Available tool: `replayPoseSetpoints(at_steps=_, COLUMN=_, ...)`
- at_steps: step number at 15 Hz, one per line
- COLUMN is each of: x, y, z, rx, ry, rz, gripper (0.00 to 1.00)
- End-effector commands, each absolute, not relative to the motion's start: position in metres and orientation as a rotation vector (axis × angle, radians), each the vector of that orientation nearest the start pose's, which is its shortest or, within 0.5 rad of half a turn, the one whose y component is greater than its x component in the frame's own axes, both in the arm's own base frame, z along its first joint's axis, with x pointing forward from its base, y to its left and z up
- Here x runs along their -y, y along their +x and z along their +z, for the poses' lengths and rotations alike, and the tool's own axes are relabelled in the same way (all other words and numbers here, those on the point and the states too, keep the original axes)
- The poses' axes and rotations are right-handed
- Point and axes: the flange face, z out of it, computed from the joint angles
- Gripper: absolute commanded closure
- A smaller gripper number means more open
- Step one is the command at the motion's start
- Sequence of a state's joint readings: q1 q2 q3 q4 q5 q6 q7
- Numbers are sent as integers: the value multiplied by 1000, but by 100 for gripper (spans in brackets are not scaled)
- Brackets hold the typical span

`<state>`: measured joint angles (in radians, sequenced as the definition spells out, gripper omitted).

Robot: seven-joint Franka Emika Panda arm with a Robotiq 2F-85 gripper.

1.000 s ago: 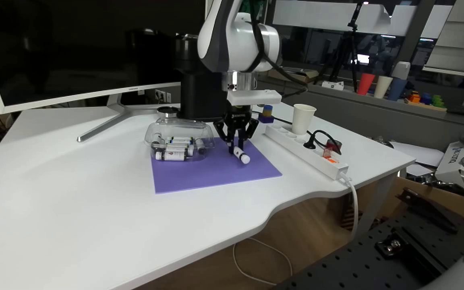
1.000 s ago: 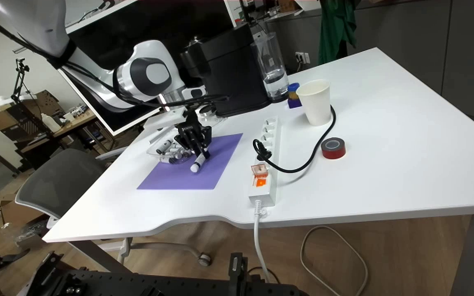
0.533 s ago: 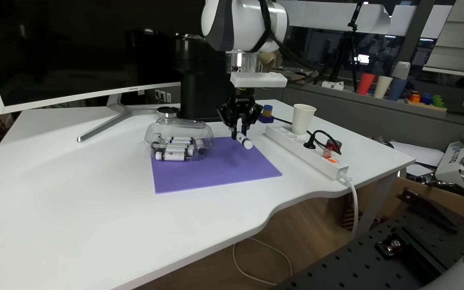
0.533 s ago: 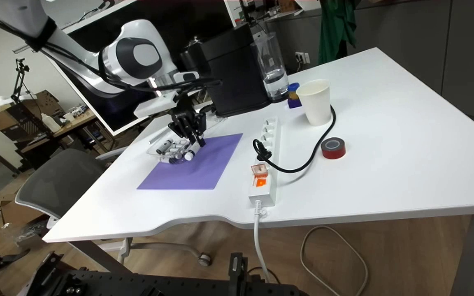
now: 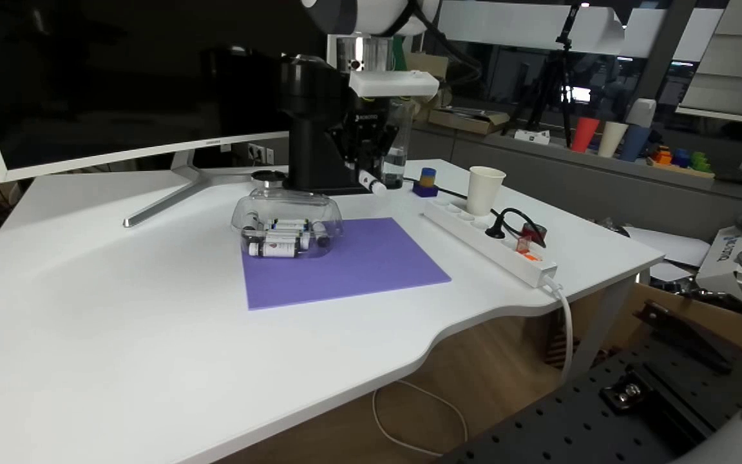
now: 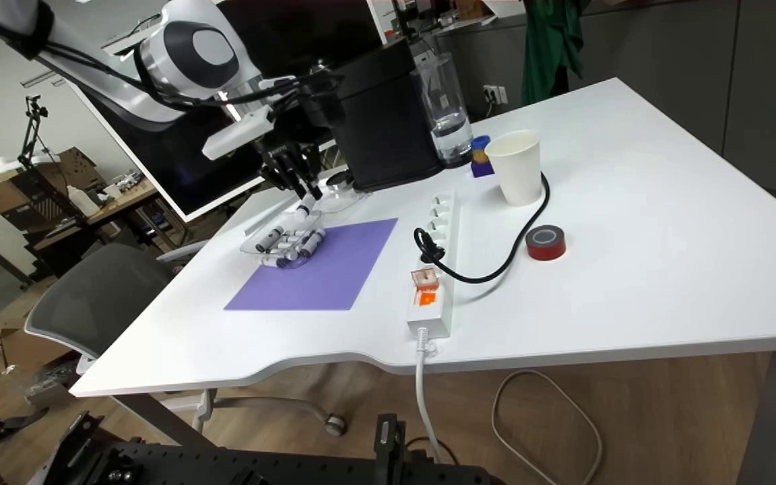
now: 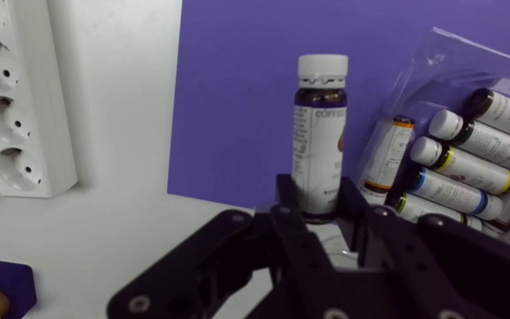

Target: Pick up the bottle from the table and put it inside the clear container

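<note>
The bottle (image 5: 371,182), white-labelled with a white cap and a dark band below it, is held in the air by my gripper (image 5: 363,169). In the wrist view the fingertips (image 7: 318,195) press on both sides of the bottle's base end (image 7: 319,146), and its cap points away from the gripper. The clear container (image 5: 287,207) is on the purple mat's far left part, with several similar bottles lying in it. In the wrist view the container (image 7: 414,66) is right of the held bottle, lower down. The gripper also shows in an exterior view (image 6: 307,194), above the container's far side.
The purple mat (image 5: 358,274) lies under part of the container. A black machine (image 5: 316,129) stands behind, close to the gripper. A monitor (image 5: 120,84) is at the back. A power strip (image 5: 487,241) with a paper cup (image 5: 484,190) and a small block stack (image 5: 426,182) are to the right.
The gripper has lifted the bottle off the purple mat, rising steadily. In the last half second it has also moved back and slightly left. The container and its bottles have not moved.
</note>
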<state>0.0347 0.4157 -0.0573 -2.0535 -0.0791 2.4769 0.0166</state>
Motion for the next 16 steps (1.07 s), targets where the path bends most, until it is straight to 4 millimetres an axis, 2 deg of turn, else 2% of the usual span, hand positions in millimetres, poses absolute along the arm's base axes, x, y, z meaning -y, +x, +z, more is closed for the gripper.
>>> replayPoseSetpoints(at_steps=1, x=4, y=626, z=235, rx=87, ry=-3214, rz=24, gripper=93)
replayPoseSetpoints(at_steps=6, x=-25, y=647, z=217, rx=183, ry=-3188, rz=86, gripper=93)
replayPoseSetpoints(at_steps=14, x=-79, y=645, z=189, rx=339, ry=-3153, rz=228, gripper=93)
replayPoseSetpoints(at_steps=15, x=-82, y=646, z=187, rx=343, ry=-3158, rz=234, gripper=48)
replayPoseSetpoints(at_steps=16, x=-83, y=646, z=184, rx=348, ry=-3165, rz=248, gripper=47)
